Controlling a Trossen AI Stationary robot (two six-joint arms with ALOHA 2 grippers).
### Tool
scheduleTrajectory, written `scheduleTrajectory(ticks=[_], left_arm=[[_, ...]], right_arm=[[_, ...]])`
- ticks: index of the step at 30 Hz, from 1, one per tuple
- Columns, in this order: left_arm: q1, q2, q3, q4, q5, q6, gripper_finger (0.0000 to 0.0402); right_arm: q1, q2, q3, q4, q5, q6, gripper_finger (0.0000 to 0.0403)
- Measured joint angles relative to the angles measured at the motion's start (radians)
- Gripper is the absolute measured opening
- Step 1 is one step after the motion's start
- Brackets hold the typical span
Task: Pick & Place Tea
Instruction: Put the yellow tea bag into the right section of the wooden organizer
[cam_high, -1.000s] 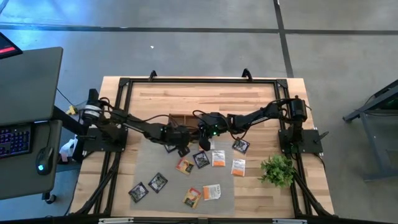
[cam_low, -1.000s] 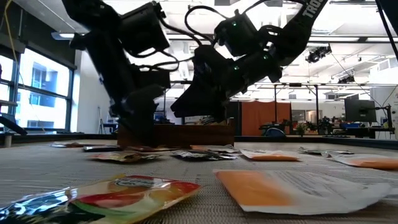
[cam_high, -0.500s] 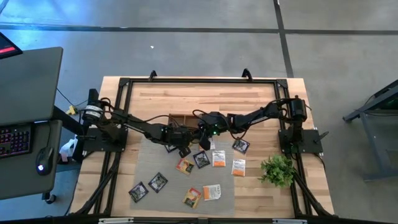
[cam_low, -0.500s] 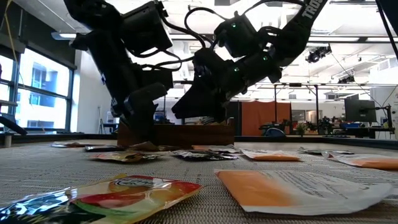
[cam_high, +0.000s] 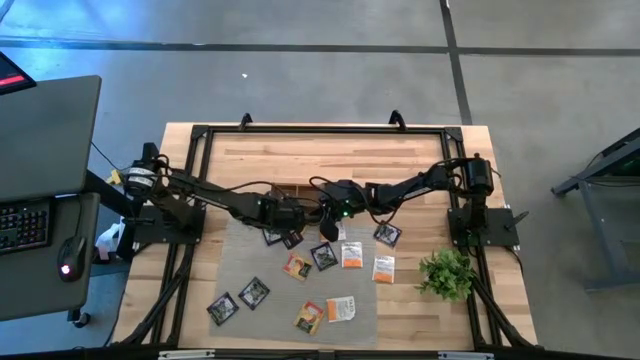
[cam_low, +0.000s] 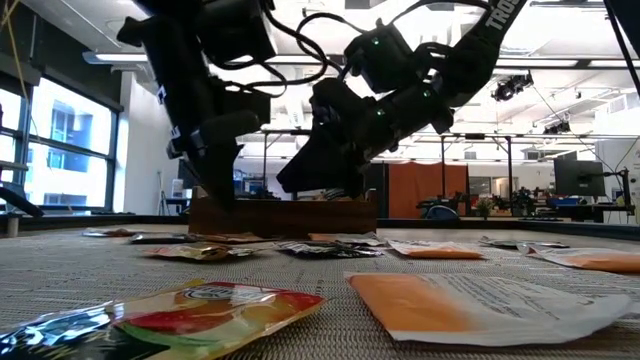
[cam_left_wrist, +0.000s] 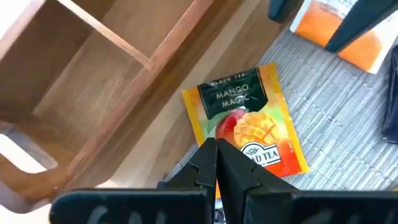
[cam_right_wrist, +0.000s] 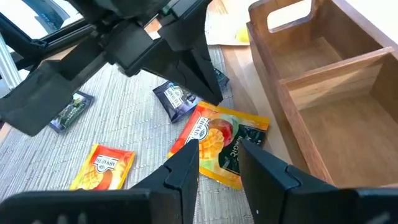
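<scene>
- The left gripper (cam_left_wrist: 216, 163) hung with its fingers pressed together, empty, just above the near edge of a flat orange-and-green mango tea sachet (cam_left_wrist: 247, 121).
- That sachet lay on the grey woven mat (cam_left_wrist: 348, 118), just beside the compartmented wooden box (cam_left_wrist: 93, 68).
- The right gripper (cam_right_wrist: 219, 163) hovered over the same sachet (cam_right_wrist: 219, 142), fingers slightly parted, holding nothing.
- Other square tea sachets (cam_high: 322, 256) lay scattered across the mat.

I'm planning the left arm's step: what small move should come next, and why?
Probably open the left fingers and lower them to grasp the Mango Magic sachet. The left gripper looks shut on nothing above the sachet, and an empty compartment lies right beside it. The right gripper hovers open nearby.
</scene>
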Motion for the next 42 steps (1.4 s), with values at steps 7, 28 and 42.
scheduleTrajectory(ticks=[7, 28, 42], left_arm=[[0.001, 0.060, 0.000, 0.081, 0.056, 0.028, 0.0006], [0.000, 0.058, 0.002, 0.106, 0.072, 0.017, 0.0144], [-0.001, 0.163, 0.008, 0.107, 0.026, -0.080, 0.0135]], right_arm=[[0.000, 0.000, 0.000, -0.013, 0.000, 0.000, 0.0108], [0.000, 0.000, 0.001, -0.025, -0.003, -0.008, 0.0108], [-0.001, 0.000, 0.000, -0.030, -0.003, -0.008, 0.0108]])
